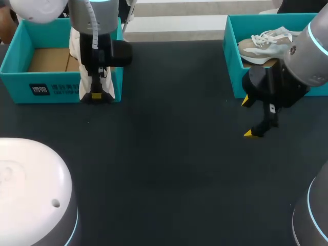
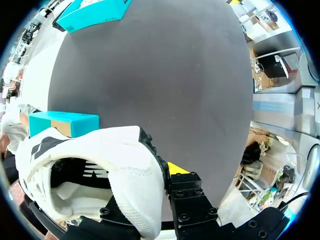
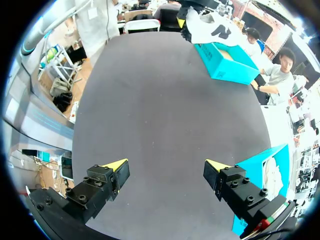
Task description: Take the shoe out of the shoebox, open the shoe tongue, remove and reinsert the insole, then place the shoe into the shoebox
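Right gripper: nearest to me, at the right middle of the head view. Its fingers are spread wide with nothing between them. It hangs over the bare desk, just in front of the right shoebox.

Left gripper: in the upper left of the head view, pinching the white shoe. In the left wrist view one yellow tip presses the outside of the shoe's wall. The other finger is hidden by the shoe, so I judge it closed on that wall.

White shoe: hangs from my left gripper at the right end of the left shoebox, overlapping the box's front wall. I judge it lifted clear of the box and not yet set on the desk.

Handling: it looks light, with a soft knit upper that gives under a pinch and a stiffer sole. I judge the collar or heel rim the surest hold. The tongue and insole are thin and floppy, so they need a shallow pinch at their edge.

Left shoebox: teal card with a brown floor showing inside.

Writing: there is a dark label with pale print on the left shoebox's front wall, which I leave unread. The white shoe has black side markings.

Right shoebox: teal, in the upper right of the head view, holding a beige laced shoe.
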`<move>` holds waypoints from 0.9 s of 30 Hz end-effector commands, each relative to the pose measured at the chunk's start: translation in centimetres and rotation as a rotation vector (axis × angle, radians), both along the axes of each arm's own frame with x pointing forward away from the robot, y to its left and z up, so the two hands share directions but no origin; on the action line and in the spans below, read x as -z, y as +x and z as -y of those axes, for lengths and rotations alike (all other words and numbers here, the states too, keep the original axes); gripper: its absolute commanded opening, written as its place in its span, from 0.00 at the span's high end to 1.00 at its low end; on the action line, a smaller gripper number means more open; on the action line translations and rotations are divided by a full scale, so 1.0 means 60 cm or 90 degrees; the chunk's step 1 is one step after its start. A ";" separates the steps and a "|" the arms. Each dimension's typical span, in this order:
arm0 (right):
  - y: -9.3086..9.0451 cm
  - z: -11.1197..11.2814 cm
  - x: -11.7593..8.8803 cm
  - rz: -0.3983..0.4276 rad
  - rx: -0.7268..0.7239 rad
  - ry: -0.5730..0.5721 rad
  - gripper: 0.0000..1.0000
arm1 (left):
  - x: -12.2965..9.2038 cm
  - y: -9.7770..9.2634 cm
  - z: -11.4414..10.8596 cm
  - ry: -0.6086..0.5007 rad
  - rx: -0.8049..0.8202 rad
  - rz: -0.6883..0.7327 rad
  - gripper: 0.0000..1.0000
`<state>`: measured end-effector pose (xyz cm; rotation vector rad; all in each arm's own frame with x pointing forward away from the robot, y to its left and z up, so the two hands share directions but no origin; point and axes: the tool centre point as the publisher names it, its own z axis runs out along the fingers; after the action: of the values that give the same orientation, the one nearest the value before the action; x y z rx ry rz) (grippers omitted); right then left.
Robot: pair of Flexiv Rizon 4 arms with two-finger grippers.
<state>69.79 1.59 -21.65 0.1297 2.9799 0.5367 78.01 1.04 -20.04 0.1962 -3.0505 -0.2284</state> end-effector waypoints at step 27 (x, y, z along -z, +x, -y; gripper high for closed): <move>0.001 -0.002 0.002 0.000 0.000 -0.001 0.00 | -0.028 0.205 -0.273 0.043 0.143 -0.017 1.00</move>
<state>69.79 1.59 -21.65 0.1296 2.9799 0.5366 89.69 15.24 -19.10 -0.0893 -3.0394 -0.3946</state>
